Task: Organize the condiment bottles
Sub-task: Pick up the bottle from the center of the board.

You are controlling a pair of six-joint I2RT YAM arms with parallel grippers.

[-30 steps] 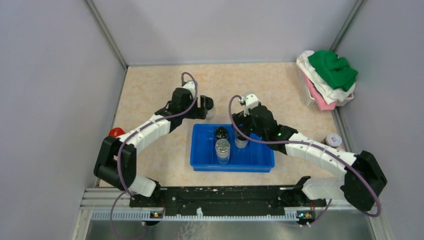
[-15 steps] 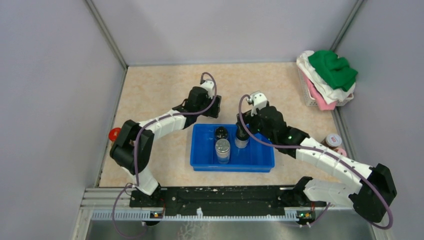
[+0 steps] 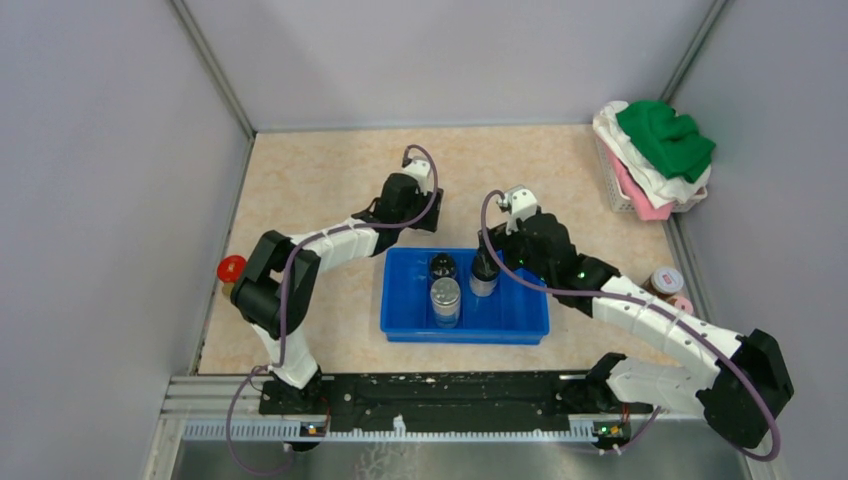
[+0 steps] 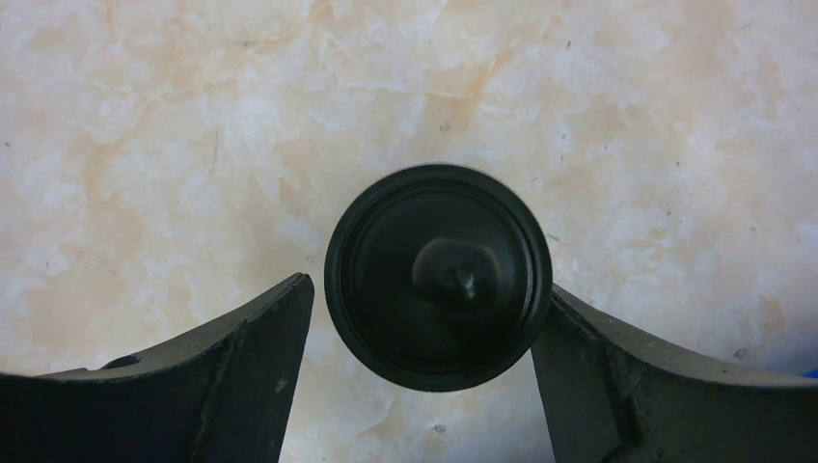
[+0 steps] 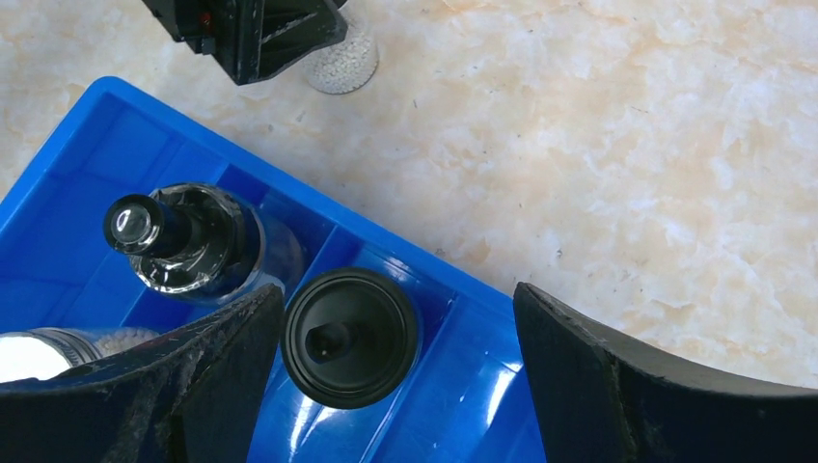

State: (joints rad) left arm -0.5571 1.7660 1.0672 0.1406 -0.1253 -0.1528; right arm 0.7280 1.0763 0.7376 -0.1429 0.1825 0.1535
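Through my left wrist camera the bead-filled bottle (image 4: 439, 277) is only a round black cap between my left gripper's (image 4: 422, 289) fingers. They do not pinch it. My right wrist camera adds its clear body of white beads, standing on the beige marbled table (image 5: 675, 145) just beyond the blue tray (image 5: 106, 135). My right gripper (image 5: 397, 309) hangs wide open around a black-capped bottle (image 5: 350, 338) inside the tray, beside a dark bottle (image 5: 193, 246). Grey walls enclose the table.

In the tray (image 3: 520, 305): far bottle (image 3: 441, 266) behind near bottle (image 3: 445, 300) (third bottle (image 5: 349, 338) right of both); fourth bottle (image 4: 439, 275) on the table (image 3: 320, 180) beyond the tray's far edge.
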